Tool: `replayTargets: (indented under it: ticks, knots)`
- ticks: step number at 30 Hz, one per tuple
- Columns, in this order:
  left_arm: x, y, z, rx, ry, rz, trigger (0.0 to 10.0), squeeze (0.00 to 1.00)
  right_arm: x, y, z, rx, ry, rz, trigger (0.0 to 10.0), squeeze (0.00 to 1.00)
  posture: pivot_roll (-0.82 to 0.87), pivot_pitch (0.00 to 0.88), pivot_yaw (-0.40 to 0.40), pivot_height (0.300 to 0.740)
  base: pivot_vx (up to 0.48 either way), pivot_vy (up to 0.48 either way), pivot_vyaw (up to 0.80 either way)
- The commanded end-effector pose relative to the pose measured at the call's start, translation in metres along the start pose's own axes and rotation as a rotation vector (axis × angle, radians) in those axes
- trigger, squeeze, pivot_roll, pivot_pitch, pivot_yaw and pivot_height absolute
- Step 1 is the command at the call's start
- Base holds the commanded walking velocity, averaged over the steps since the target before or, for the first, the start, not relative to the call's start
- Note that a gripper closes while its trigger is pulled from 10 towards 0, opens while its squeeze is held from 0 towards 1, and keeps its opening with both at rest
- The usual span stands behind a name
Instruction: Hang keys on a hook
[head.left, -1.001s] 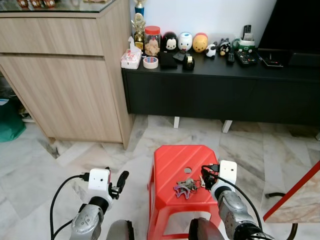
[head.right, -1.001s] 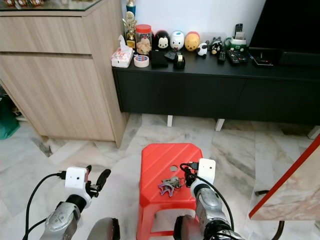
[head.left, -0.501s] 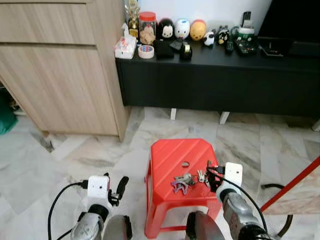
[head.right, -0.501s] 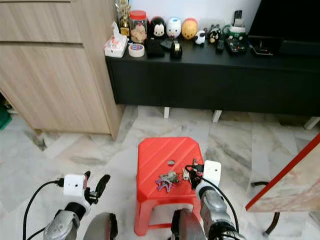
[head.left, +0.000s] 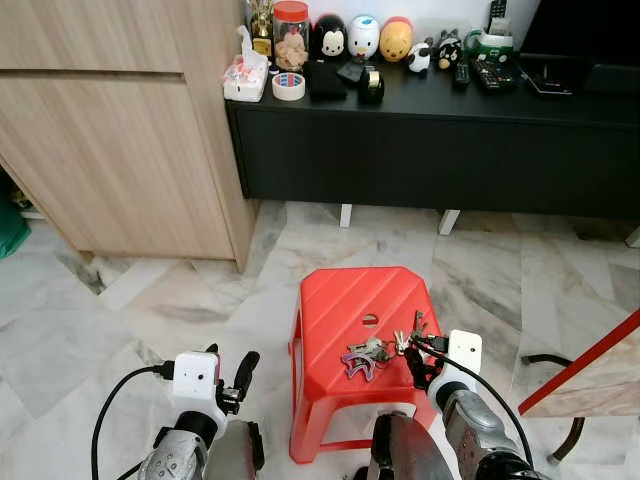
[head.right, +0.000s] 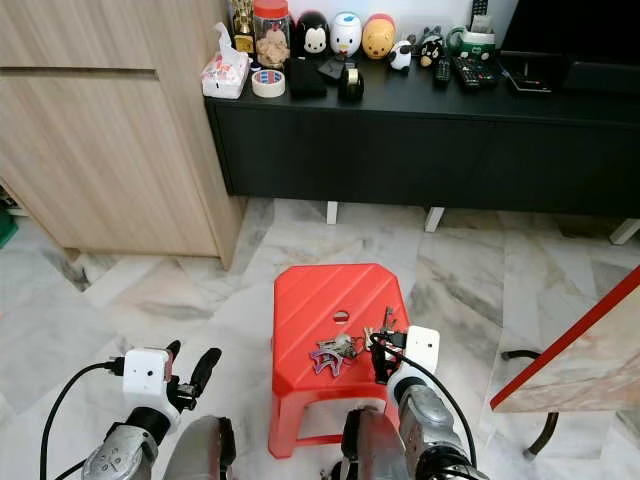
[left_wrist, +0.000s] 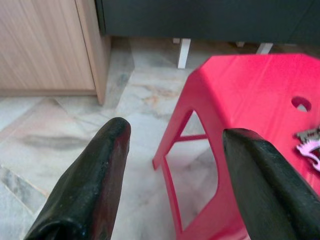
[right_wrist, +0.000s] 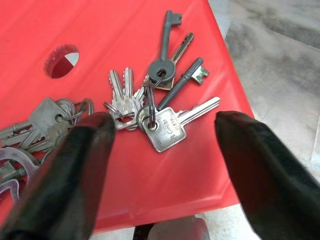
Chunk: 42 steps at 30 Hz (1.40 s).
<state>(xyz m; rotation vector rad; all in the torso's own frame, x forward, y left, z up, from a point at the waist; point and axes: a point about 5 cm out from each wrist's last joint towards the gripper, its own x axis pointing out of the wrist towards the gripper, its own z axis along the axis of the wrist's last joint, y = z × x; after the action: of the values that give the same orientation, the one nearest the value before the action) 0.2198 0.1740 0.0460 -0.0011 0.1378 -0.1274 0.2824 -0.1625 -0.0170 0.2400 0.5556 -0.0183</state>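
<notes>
Room: marble floor (head.left: 130, 300); wooden cabinet (head.left: 120, 150) on the robot's left; long black surface (head.left: 430, 110) ahead carrying figurines, a tape roll and remote controls. No hook can be made out anywhere.
Stool: red plastic stool (head.left: 345, 310) directly in front of the robot, with a round hole in the seat.
Keys: bunch of keys (right_wrist: 157, 107) lies flat on the stool seat near its right edge; a second cluster with a purple tag (head.left: 360, 362) lies just beside it, toward the seat's middle.
Right end effector: right end effector (right_wrist: 160, 165) is open, fingers spread wide just short of the key bunch, low over the seat, not yet touching the keys.
Left end effector: left end effector (left_wrist: 172, 165) is open and idle, off the stool's left side, above the floor.
Change: over the last second the head camera has tilted down and the whole scene has shifted; the stool now sits higher in view. The right end effector has sunk and drawn back a little, so that the keys lie ahead of its fingertips.
Meaning: judged as the pre-grasp stage. Closing on the ring looks like the next requirement.
Risk: keys lie flat on smooth plastic near the edge; a shallow pinch could push them off.
</notes>
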Motion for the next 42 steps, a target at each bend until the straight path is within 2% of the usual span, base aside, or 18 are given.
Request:
replayTargets:
  ticks: [1,11,15,23,24,25,26,27,42]
  knots:
    - [-0.003,0.001,0.0,-0.002,0.01,0.007,10.0,0.0,0.0,-0.001,-0.002,-0.01,0.026,-0.01,10.0,0.0,0.13,0.172,-0.058,0.601,0.0,0.0,0.0]
    - [-0.008,-0.002,0.005,-0.008,0.011,0.01,10.0,0.0,0.004,0.006,0.01,-0.014,0.006,0.039,10.0,0.0,0.14,0.207,-0.062,0.601,0.0,0.0,0.0]
    - [-0.009,-0.002,0.008,-0.013,0.007,0.018,10.0,0.0,0.008,0.013,0.024,-0.026,-0.041,0.069,10.0,0.0,0.14,0.221,-0.067,0.601,0.0,0.0,0.0]
    - [-0.012,-0.003,0.01,-0.016,0.008,0.025,10.0,0.0,0.009,0.013,0.027,-0.041,-0.038,0.074,10.0,0.0,0.14,0.239,-0.07,0.601,0.0,0.0,0.0]
    - [-0.012,-0.003,0.01,-0.016,0.009,0.026,10.0,0.0,0.009,0.013,0.027,-0.041,-0.037,0.074,9.2,0.0,0.14,0.241,-0.07,0.601,0.0,0.0,0.0]
    - [-0.013,-0.003,0.01,-0.015,0.009,0.027,10.0,0.0,0.009,0.013,0.027,-0.042,-0.037,0.074,6.9,0.0,0.14,0.242,-0.071,0.601,0.0,0.0,0.0]
    - [-0.013,-0.003,0.01,-0.015,0.01,0.027,10.0,0.0,0.009,0.013,0.027,-0.042,-0.037,0.073,4.2,0.0,0.14,0.243,-0.07,0.601,0.0,0.0,0.0]
    - [-0.013,-0.002,0.01,-0.014,0.012,0.028,10.0,0.0,0.009,0.013,0.026,-0.045,-0.035,0.073,0.0,0.0,0.14,0.244,-0.071,0.601,0.0,0.0,0.0]
    - [-0.013,-0.001,0.009,-0.013,0.02,0.036,10.0,0.0,0.009,0.015,0.025,-0.044,-0.032,0.081,0.0,0.0,0.14,0.239,-0.074,0.601,0.0,0.0,0.0]
